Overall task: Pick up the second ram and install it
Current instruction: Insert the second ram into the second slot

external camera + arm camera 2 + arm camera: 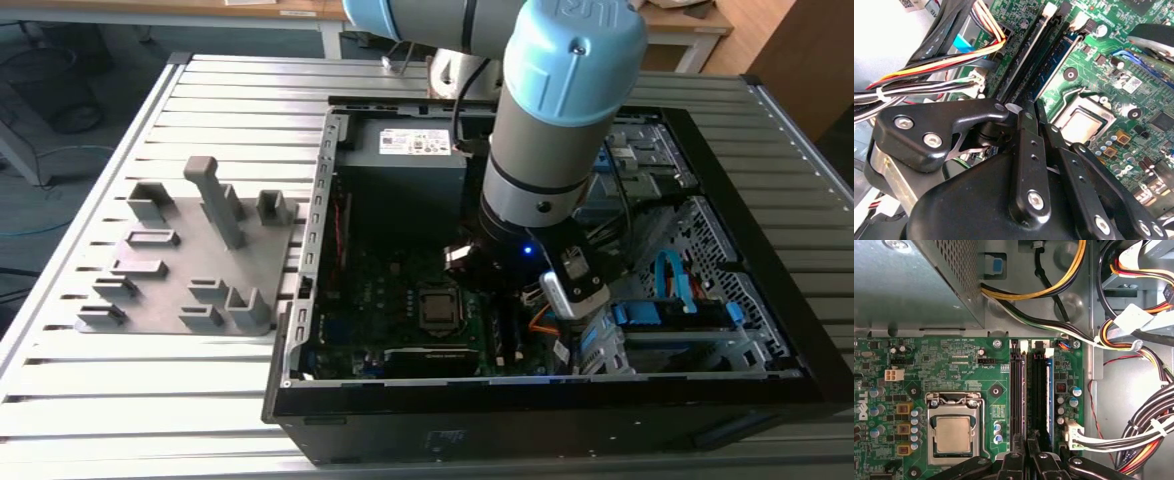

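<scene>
Dark second ram — upright in its slot — between claw fingers.

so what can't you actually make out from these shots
- Gripper fingertips: in the first wrist view the picture's edge cuts them off; in the second wrist view its own black linkage hides them.
- Second ram: whether it sits in the memory slots is unclear; in both wrist views the fingers cover the near end.
- Slot latches near the gripper: hidden by the linkage.
- Motherboard under the arm: blocked in the exterior view.

Bright daylight — glare on table slats; case interior shadowed.
</scene>
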`<state>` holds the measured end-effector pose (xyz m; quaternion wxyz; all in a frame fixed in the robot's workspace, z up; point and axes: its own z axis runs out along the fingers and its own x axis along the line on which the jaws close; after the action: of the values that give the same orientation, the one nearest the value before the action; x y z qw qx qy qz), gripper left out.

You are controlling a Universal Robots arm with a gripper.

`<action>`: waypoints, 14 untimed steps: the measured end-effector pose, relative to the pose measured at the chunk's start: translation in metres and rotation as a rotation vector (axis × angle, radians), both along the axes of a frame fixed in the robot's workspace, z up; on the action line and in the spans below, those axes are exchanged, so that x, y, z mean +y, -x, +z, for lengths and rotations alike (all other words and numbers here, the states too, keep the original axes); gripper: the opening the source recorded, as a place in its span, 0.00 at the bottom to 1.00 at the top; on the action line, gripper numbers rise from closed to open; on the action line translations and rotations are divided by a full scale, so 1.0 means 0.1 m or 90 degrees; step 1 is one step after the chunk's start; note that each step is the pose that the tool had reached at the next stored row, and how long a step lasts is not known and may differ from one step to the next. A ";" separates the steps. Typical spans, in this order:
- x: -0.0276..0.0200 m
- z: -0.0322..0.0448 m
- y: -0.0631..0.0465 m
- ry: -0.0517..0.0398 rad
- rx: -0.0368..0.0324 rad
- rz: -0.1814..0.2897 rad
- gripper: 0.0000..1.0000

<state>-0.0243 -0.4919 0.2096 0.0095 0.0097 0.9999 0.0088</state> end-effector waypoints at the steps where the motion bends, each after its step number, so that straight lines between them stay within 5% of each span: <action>1: 0.001 -0.001 0.00 -0.0003 -0.0001 0.000 0.14; 7: 0.000 0.002 0.00 0.0000 0.0000 0.000 0.27; 14: 0.002 0.283 0.00 0.0006 -0.0002 0.000 0.27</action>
<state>-0.0243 -0.4917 0.2379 0.0097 0.0097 0.9999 0.0083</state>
